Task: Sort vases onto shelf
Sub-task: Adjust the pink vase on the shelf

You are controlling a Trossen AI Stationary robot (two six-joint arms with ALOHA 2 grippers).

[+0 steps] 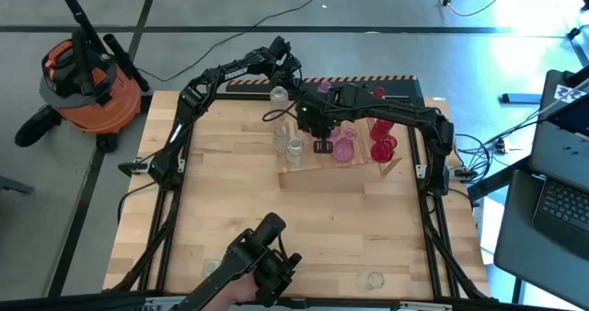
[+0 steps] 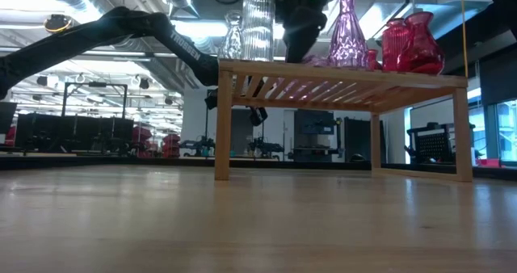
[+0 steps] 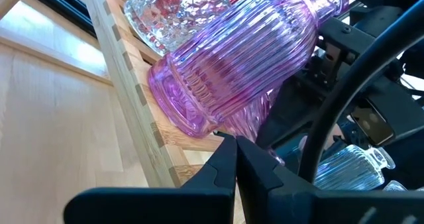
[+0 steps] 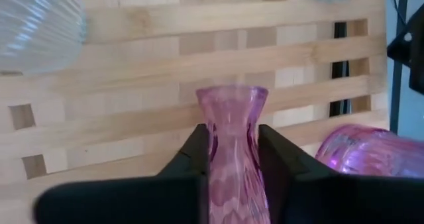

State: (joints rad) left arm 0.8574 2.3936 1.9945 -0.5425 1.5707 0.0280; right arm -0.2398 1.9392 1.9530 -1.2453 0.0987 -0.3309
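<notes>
The right gripper point(image 4: 232, 161) is clamping a pink vase point(image 4: 232, 158) by its neck over the shelf point(image 4: 132, 58), with it lying on its side among the pinks, while the left gripper point(image 3: 236, 161) is waiting pinched shut behind the shelf.

High view: the shelf point(image 1: 317, 155) stands on the surface point(image 1: 276, 219) in the upper centre of the frame. Vases point(image 1: 342, 148) stand along it, left to right. A lone vase point(image 1: 372, 280) lies at lower right. A vacuum cleaner point(image 1: 87, 81) sits on the floor at upper left.
</notes>
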